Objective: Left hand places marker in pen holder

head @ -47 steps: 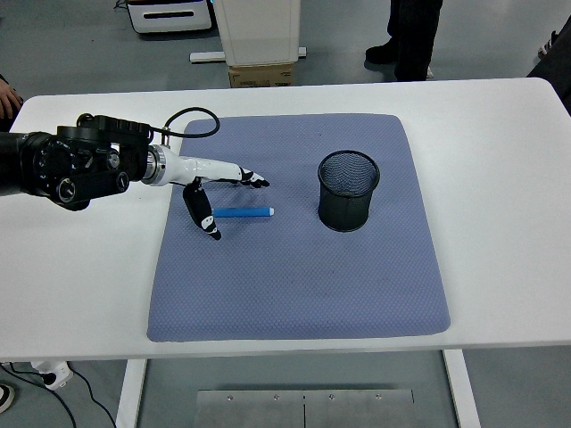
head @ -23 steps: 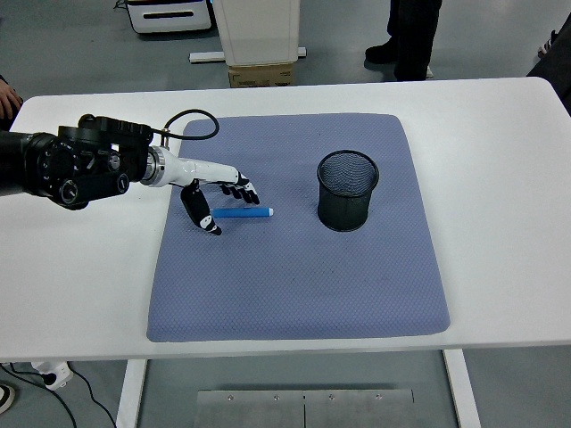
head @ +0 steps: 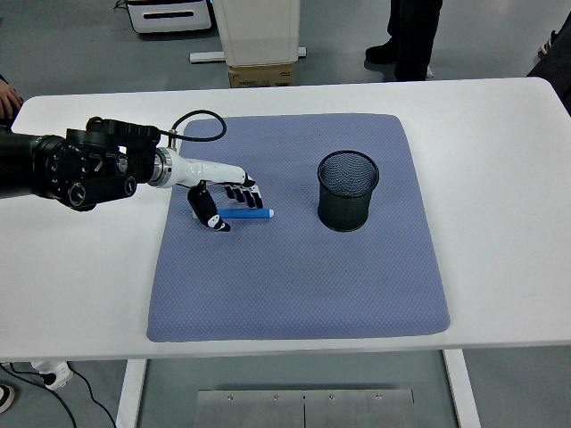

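A blue marker [head: 249, 214] lies flat on the blue-grey mat [head: 294, 267], pointing left to right. A black mesh pen holder [head: 348, 190] stands upright on the mat to the marker's right. My left hand [head: 223, 201] reaches in from the left and sits over the marker's left end. Its fingers curl down behind the marker and the thumb [head: 211, 216] comes in at the front. The marker still rests on the mat. The right arm is out of view.
The mat lies on a white table [head: 500, 178]. A person's legs [head: 406, 36] stand beyond the far edge, and a white cabinet base [head: 259, 36] and a cardboard box [head: 261, 75] are behind the table.
My left hand's fingers have curled down from stretched out and the hand has closed in around the marker's left end. The marker and the holder have not moved.
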`<state>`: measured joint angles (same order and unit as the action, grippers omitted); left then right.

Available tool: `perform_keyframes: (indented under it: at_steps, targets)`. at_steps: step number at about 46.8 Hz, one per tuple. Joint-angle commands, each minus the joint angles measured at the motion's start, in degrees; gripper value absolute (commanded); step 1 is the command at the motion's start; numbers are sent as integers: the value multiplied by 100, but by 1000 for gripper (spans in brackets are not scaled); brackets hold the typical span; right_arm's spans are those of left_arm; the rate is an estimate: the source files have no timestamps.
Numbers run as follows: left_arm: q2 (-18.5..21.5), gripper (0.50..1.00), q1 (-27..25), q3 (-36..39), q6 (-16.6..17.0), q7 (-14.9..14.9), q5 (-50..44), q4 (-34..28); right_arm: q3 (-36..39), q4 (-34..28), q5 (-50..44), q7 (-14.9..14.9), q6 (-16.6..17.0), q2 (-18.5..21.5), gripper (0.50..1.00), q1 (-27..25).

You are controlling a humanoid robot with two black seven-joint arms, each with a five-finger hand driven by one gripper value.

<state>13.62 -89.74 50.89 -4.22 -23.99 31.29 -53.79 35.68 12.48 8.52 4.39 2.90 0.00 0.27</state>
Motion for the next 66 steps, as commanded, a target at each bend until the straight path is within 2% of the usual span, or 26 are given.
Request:
perform_keyframes:
  at_steps: [1, 6, 12, 15, 27, 31, 51, 55, 66]
  targets:
    - [0, 722, 0, 0, 1, -1, 9, 9, 0, 0, 0, 0, 0, 0, 1000, 0]
    - [-9, 701, 0, 70, 79, 8, 9, 18, 0, 0, 0, 0, 0, 0, 1000, 0]
    - [-61, 698, 0, 149, 220, 8, 9, 18, 0, 0, 0, 0, 0, 0, 1000, 0]
    - [-79, 675, 9, 176, 273, 61, 9, 18, 0, 0, 0, 0, 0, 0, 1000, 0]
    - [-123, 657, 18, 176, 414, 96, 9, 18, 0, 0, 0, 0, 0, 0, 1000, 0]
    - [-132, 628, 27, 176, 440, 96, 9, 18, 0, 0, 0, 0, 0, 0, 1000, 0]
    - [-176, 604, 88, 176, 625, 131, 9, 18, 0, 0, 0, 0, 0, 0, 1000, 0]
    - [-167, 564, 88, 176, 625, 131, 9, 18, 0, 0, 0, 0, 0, 0, 1000, 0]
    - [-211, 514, 97, 176, 625, 131, 9, 18, 0, 0, 0, 0, 0, 0, 1000, 0]
